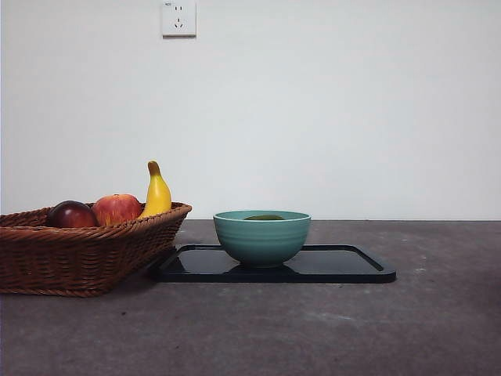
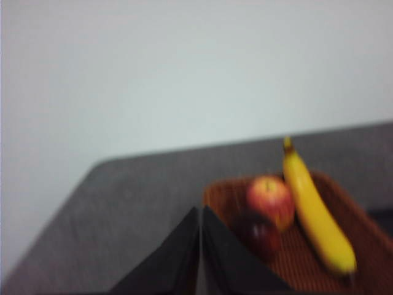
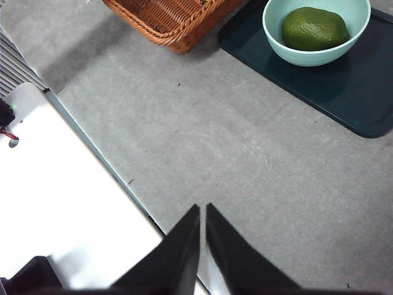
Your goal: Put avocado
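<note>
The dull dark-green avocado (image 3: 314,28) lies inside the teal bowl (image 3: 316,56). In the front view only its top (image 1: 264,217) peeks over the bowl's rim (image 1: 261,236). The bowl stands on a black tray (image 1: 344,266). My right gripper (image 3: 202,212) is shut and empty, high above the table near its front edge, far from the bowl. My left gripper (image 2: 201,215) is shut and empty, raised beside the wicker basket (image 2: 362,227). Neither gripper shows in the front view.
The wicker basket (image 1: 78,251) stands left of the tray and holds a red apple (image 1: 117,208), a dark red-purple fruit (image 1: 72,215) and a banana (image 1: 156,192). A white surface (image 3: 55,196) borders the table's front edge. A wall socket (image 1: 178,17) is on the back wall.
</note>
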Controlling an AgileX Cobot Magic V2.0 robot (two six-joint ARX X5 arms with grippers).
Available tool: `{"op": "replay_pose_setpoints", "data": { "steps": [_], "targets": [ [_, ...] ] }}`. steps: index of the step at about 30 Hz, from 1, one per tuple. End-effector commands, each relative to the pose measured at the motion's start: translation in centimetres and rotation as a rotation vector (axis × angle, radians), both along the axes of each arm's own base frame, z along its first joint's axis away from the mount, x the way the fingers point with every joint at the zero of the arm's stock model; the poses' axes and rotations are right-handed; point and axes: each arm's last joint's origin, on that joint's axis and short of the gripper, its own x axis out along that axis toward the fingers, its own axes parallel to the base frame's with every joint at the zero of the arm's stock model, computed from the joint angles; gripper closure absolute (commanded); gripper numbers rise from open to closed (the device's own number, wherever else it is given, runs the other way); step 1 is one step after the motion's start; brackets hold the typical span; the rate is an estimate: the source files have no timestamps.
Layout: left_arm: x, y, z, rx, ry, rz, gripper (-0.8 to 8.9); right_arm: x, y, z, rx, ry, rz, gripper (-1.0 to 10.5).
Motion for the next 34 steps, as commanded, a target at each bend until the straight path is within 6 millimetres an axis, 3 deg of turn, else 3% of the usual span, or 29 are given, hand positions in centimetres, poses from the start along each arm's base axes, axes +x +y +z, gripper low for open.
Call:
{"op": "replay_pose_setpoints", "data": {
  "steps": [1, 11, 18, 34],
  "targets": [
    [0.1, 0.0, -1.9, 0.004, 0.017, 0.007, 8.07, 0.1, 0.2, 0.1, 0.009, 0.001, 0.001, 9.4],
    [0.3, 0.0, -6.5, -0.030, 0.086, 0.008, 8.07, 0.1, 0.2, 0.1, 0.008, 0.001, 0.000, 9.4],
    [0.2, 0.0, -7.7, -0.035, 0.209, 0.010, 8.07, 0.1, 0.2, 0.1, 0.009, 0.000, 0.001, 9.4],
    [0.2, 0.0, -7.7, -0.041, 0.207, 0.010, 8.07, 0.1, 0.2, 0.1, 0.009, 0.001, 0.001, 9.4]
  ]
}}
